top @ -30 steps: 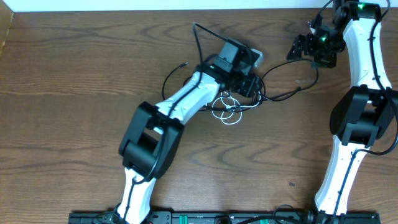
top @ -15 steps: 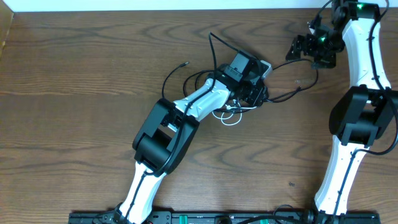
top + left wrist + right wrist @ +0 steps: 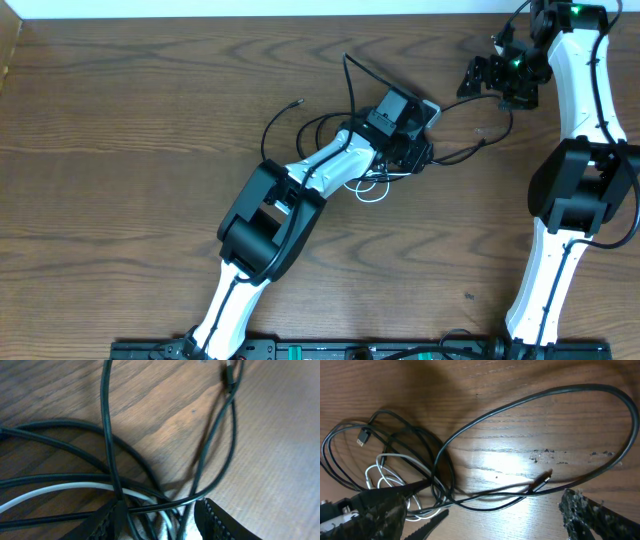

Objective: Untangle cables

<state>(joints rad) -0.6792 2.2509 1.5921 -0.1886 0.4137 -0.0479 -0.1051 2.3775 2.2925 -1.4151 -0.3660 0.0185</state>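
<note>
The black cable (image 3: 470, 150) lies in loops across the table's middle, and one plug end (image 3: 298, 102) points away from me and to the right. The white cable (image 3: 368, 188) curls in small loops under my left arm. My left gripper (image 3: 418, 155) sits low over the tangle. In the left wrist view its jaws (image 3: 160, 520) stand apart, with black cable (image 3: 107, 435) strands and the white cable (image 3: 60, 489) running between them, unpinched. My right gripper (image 3: 478, 78) hangs wide open at the far right, holding nothing. Its wrist view shows a big black cable (image 3: 535, 397) loop, a small plug (image 3: 545, 479) and the white cable (image 3: 385, 477).
The brown wooden table (image 3: 120, 200) has its far edge along the top of the overhead view. The left arm's own thicker cord (image 3: 350, 80) arches above its wrist. The right arm (image 3: 575, 190) stands along the right side.
My left arm has swung to the right, carrying its gripper further over the tangle. The right gripper has opened slightly and its arm has hardly moved.
</note>
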